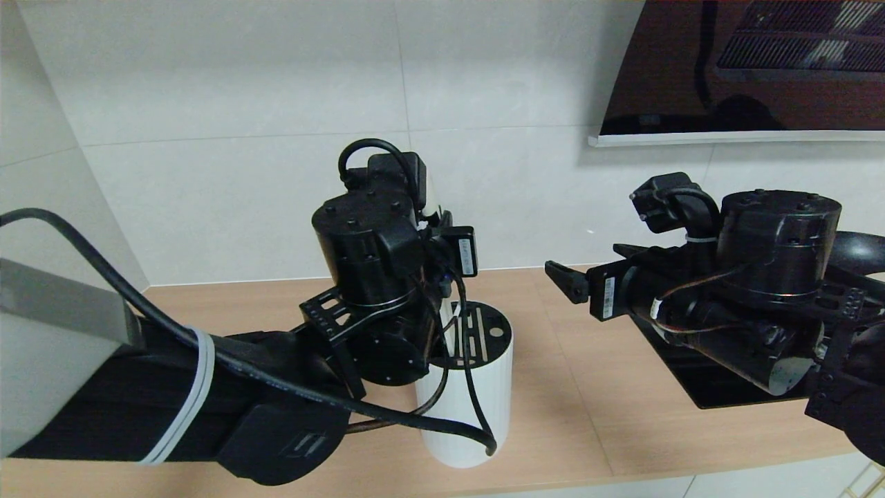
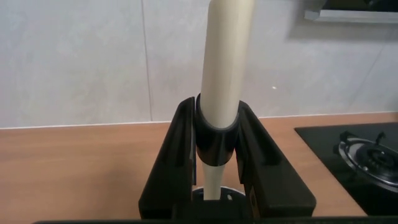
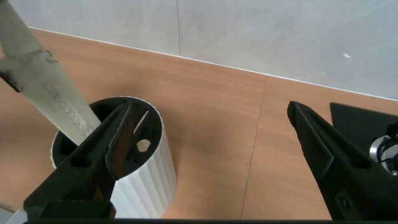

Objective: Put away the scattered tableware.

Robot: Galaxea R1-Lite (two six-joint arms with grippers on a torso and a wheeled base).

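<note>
On the light wooden countertop (image 1: pixel 594 429) stands the white ribbed cylindrical holder (image 1: pixel 498 387) with its black slotted lid (image 1: pixel 487 318). The right gripper (image 3: pixel 212 107) hangs spread wide. The left gripper (image 2: pixel 217 124) pinches the cream-handled utensil (image 2: pixel 225 74), whose lower end is at the lid. Pushed down at a slant, it could jam or tip the holder.

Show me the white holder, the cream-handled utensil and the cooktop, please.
white holder (image 3: pixel 152 177): right wrist view, on its ribbed side wall.
cream-handled utensil (image 2: pixel 227 56): left wrist view, on the handle.
cooktop (image 2: pixel 323 143): left wrist view, on bare black glass.
</note>
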